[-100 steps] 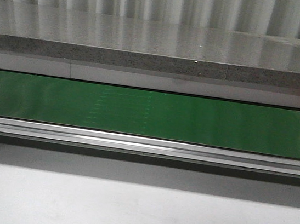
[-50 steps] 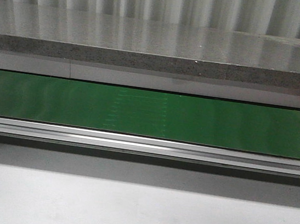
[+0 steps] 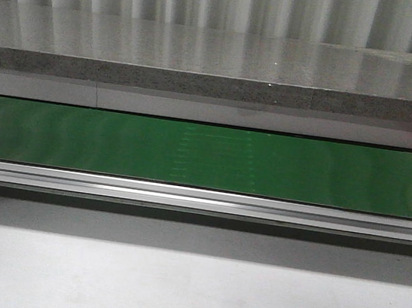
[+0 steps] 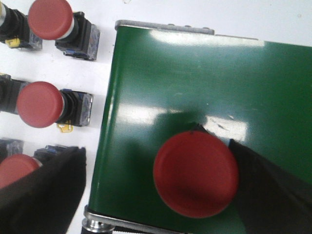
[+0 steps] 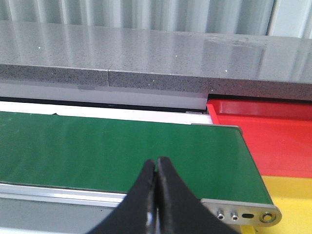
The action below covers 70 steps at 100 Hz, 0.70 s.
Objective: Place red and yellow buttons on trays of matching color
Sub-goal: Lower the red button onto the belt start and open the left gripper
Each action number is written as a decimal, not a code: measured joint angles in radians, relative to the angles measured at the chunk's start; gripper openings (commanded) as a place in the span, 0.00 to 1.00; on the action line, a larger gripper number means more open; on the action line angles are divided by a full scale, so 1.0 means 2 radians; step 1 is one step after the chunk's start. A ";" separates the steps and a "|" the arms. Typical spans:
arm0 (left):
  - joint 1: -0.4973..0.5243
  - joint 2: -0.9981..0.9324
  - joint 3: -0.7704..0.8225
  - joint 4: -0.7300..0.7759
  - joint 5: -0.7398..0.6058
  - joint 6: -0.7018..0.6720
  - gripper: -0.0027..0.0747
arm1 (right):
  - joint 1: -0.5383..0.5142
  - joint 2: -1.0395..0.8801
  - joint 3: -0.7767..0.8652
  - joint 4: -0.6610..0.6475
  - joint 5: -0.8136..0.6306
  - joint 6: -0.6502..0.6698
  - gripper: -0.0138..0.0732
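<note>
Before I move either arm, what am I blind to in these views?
- Red button, left wrist view: its body is hidden under its own cap.
- Third spare button, same view: mostly behind a dark finger.
- Yellow tray, right wrist view: cut off by the frame edge.
- Front view: shows only the green belt; no arms or buttons.

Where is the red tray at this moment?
In the right wrist view, the red tray lies just past the end of the green belt, with the yellow tray adjoining it.
</note>
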 measured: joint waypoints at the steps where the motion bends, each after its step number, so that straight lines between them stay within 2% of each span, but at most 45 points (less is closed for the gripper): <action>1: 0.000 0.000 -0.001 0.000 0.001 0.000 0.82 | 0.000 0.000 0.000 0.000 0.000 0.000 0.08; 37: -0.010 -0.063 -0.083 -0.027 0.040 0.015 0.82 | 0.000 0.000 0.000 0.000 0.000 0.000 0.08; 56: -0.003 -0.115 -0.063 -0.032 0.062 0.017 0.82 | 0.000 0.000 0.000 0.000 0.000 0.000 0.08; 70: 0.033 -0.146 -0.009 -0.033 0.063 0.016 0.82 | 0.000 0.000 0.000 0.000 0.000 0.000 0.08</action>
